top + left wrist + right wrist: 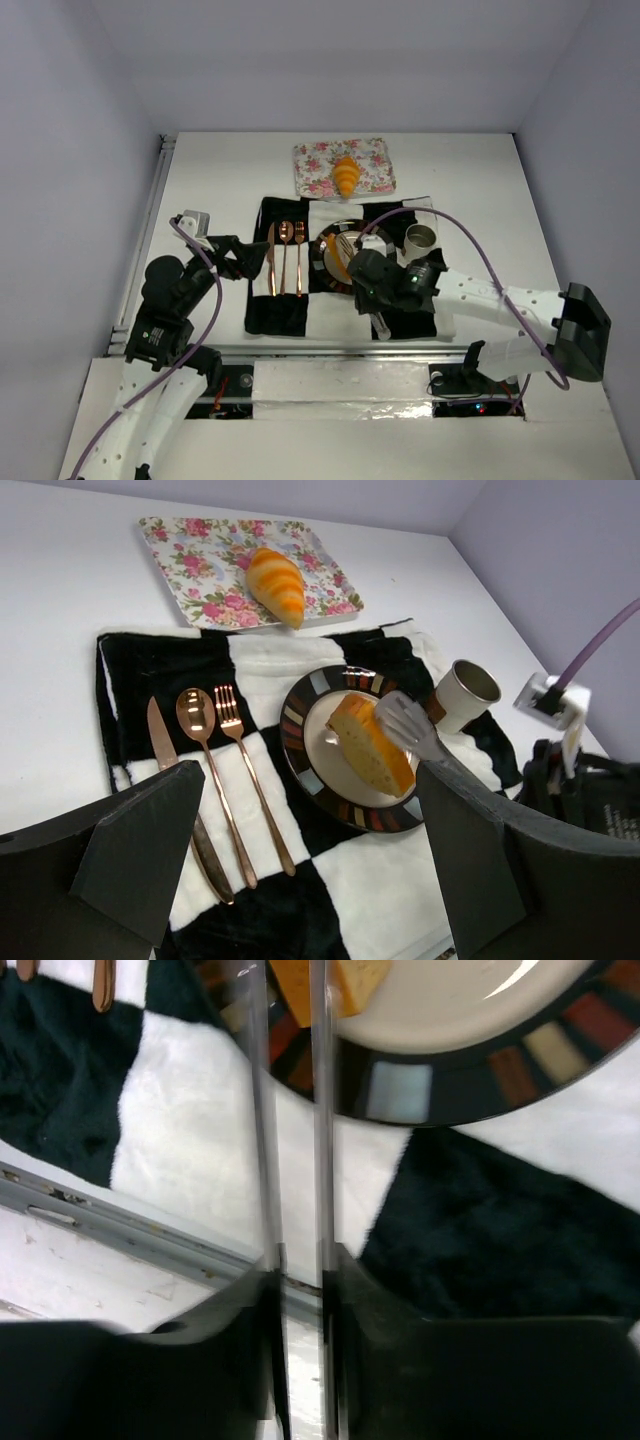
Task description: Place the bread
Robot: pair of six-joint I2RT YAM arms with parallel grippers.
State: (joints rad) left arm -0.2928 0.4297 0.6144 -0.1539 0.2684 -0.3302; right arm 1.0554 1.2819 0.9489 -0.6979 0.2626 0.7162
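Note:
A pale-yellow bread slice (338, 243) (368, 745) (345, 980) with a brown crust lies on the striped-rim plate (322, 262) (300, 750) (500, 1070). My right gripper (380, 285) (300, 1260) is shut on clear plastic tongs (320, 1110), whose tips (405, 725) reach the slice at the plate's left side. The golden ridged croissant (345, 176) (276, 584) rests on the floral tray (372, 165) (190, 555) at the back. Left of the mat, my left gripper (235, 258) (310, 780) stands open and holds nothing.
A black-and-white checkered mat (280, 310) (420, 880) carries the plate and a copper knife, spoon and fork (285, 258) (215, 780). A white cup (421, 238) (465, 692) stands right of the plate. A metal rail (120, 1230) runs along the table's near edge.

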